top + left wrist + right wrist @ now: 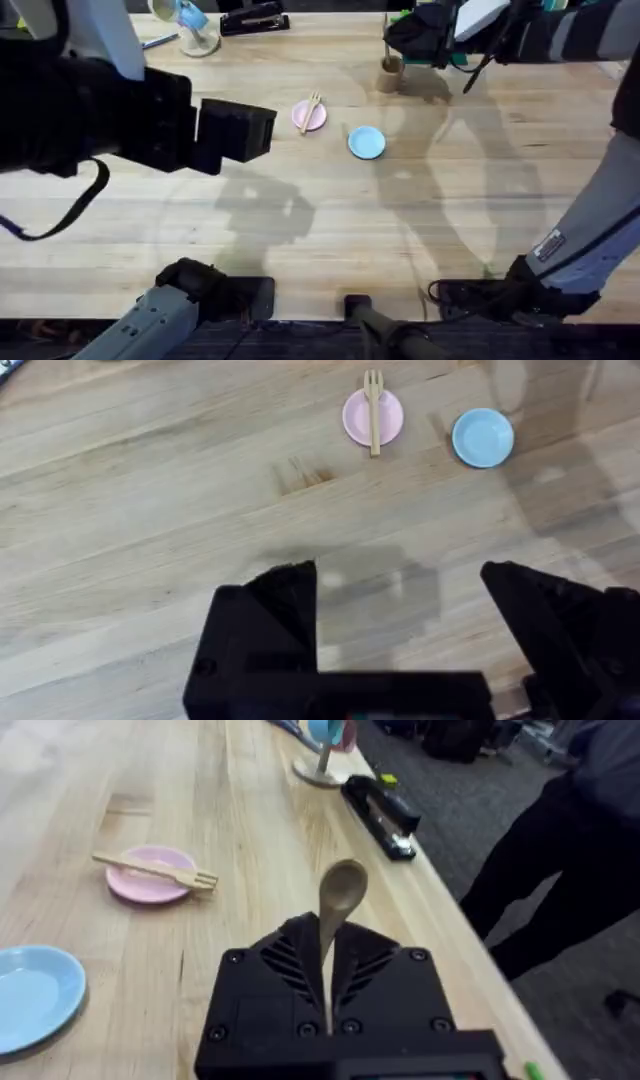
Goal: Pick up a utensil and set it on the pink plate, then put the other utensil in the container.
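Observation:
The wooden fork (313,107) lies across the pink plate (308,116) near the table's middle back; both also show in the left wrist view, fork (373,410) on plate (358,422). My left gripper (400,595) hovers open and empty, well to the left of the plate (236,130). My right gripper (326,945) is shut on the wooden spoon (341,890), bowl end sticking out. In the overhead view it (405,42) hangs just above the tan container (390,73) at the back.
A light blue plate (366,142) sits just right of the pink one. A black stapler (253,18) and a cream stand with a blue top (192,28) are at the far edge. Bare wood spans the front half of the table.

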You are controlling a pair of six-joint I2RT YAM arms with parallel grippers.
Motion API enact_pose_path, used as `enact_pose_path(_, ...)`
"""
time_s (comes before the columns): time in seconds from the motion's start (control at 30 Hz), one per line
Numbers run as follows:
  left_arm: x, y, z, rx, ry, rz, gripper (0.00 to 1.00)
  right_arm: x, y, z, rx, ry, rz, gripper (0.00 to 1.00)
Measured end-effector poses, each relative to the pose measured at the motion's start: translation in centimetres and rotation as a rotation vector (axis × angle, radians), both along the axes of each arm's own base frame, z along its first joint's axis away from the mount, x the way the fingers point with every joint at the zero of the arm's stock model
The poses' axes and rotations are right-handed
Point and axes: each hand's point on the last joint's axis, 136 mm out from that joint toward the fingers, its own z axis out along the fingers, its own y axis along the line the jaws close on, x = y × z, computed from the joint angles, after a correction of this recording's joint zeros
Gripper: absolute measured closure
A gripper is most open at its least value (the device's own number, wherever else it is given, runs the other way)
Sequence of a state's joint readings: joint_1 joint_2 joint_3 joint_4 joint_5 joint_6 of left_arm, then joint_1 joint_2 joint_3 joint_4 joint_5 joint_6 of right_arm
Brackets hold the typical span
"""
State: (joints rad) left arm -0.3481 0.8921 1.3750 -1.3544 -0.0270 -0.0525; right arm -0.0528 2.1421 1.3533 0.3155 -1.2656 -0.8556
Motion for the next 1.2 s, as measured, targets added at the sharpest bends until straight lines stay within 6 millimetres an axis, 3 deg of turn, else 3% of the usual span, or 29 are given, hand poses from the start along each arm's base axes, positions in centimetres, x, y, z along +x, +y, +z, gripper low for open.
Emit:
enact_pose_path(0.2,0.0,0.0,0.0,0.000,0.000,0.000,0.008,0.3,-0.1,-2.0,-0.002,0.056,-0.014,0.970)
enact_pose_path(0.6,0.0,0.0,0.0,0.000,0.000,0.000,0.008,0.3,-0.1,-3.2,0.002,0.100,-0.023,0.968)
enact_pose_path(1.2,0.0,0.0,0.0,0.000,0.000,0.000,0.007,0.9,-2.5,-3.2,0.038,0.191,-0.080,0.546)
